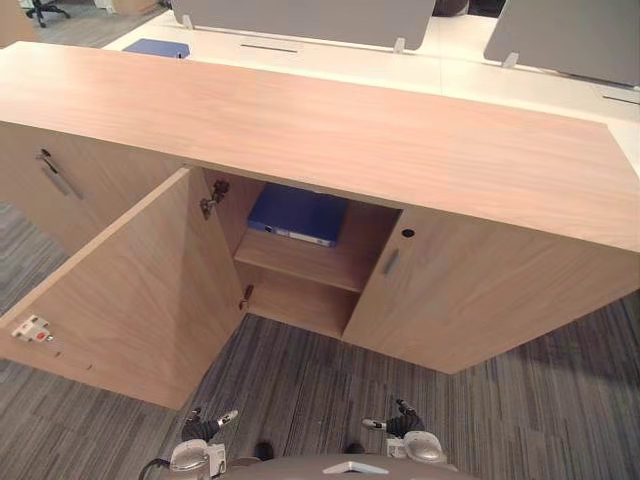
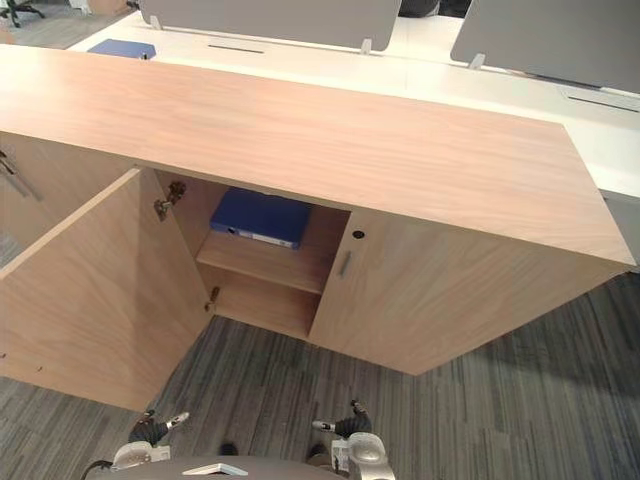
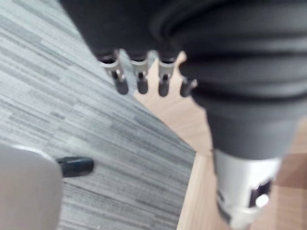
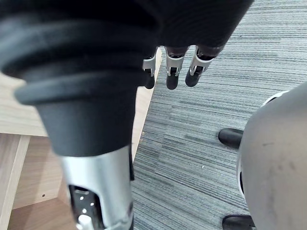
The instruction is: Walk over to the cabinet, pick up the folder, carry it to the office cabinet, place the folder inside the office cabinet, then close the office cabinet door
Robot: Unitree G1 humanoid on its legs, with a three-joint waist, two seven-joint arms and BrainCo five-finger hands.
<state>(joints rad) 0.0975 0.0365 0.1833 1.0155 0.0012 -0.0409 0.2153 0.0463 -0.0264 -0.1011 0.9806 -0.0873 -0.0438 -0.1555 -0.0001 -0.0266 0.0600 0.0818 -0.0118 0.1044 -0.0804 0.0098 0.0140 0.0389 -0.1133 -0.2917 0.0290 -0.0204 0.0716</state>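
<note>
Closing the open door (image 1: pixel 140 290) looks like the step left: the blue folder (image 1: pixel 298 214) lies on the upper shelf (image 1: pixel 300 262) inside the cabinet (image 1: pixel 330 130). The left hand (image 1: pixel 203 427) and right hand (image 1: pixel 404 422) hang low, fingers loose, holding nothing. Push with flat fingers near the door's free edge and swing it steadily. Count: one open door, one folder inside, and a second folder (image 1: pixel 157 47) on the white tabletop (image 1: pixel 330 62) behind.
</note>
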